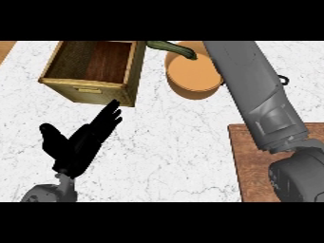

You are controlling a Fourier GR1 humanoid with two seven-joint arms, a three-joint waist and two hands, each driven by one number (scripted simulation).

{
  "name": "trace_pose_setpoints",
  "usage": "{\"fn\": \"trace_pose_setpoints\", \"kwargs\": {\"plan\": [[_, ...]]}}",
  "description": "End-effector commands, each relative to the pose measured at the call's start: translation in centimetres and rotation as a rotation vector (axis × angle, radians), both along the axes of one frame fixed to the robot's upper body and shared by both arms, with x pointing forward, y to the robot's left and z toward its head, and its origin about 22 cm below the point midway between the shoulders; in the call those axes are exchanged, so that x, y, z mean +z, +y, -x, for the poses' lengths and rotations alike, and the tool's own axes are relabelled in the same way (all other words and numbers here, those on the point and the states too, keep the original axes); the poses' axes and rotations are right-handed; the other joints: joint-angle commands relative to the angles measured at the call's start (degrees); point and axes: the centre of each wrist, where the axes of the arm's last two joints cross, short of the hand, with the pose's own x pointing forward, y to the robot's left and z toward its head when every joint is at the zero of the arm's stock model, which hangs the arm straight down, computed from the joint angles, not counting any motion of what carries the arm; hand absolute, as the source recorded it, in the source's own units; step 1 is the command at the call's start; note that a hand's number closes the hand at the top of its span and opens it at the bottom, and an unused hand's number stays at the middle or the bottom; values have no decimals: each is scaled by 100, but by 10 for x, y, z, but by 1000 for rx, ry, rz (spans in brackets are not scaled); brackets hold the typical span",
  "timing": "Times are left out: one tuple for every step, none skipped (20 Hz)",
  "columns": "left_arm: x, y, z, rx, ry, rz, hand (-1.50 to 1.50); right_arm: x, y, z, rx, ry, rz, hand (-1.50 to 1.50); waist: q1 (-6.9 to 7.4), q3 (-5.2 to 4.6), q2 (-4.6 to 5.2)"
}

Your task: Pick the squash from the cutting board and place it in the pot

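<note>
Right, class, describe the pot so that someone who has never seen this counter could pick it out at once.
On the white marble counter, find the open wooden box at the far left. The pot sits just right of it, partly under the robot's right forearm. It is the only round, orange thing: the box is square and the cutting board flat and brown.

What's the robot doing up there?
The robot's right forearm stretches from the cutting board up over the orange pot; its hand is out of view. A dark green tip, probably the squash, pokes out at the pot's rim. The left hand rests open at the lower left, below a wooden box.
</note>
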Motion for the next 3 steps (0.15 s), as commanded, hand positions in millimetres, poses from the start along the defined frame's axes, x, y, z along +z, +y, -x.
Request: {"fn": "trace_pose_setpoints", "kwargs": {"plan": [[1,16,-1,9,8,-2,0,-4,-10,-3,-79,-15,-18,-150,-49,-2,-29],[-10,12,14,-1,18,-2,0,-8,-15,-4,-85,-13,6,-150,-88,-1,-64],[-10,10,9,10,0,-13,0,-8,-35,-6,-100,-31,-11,-150,-120,1,-53]]}}
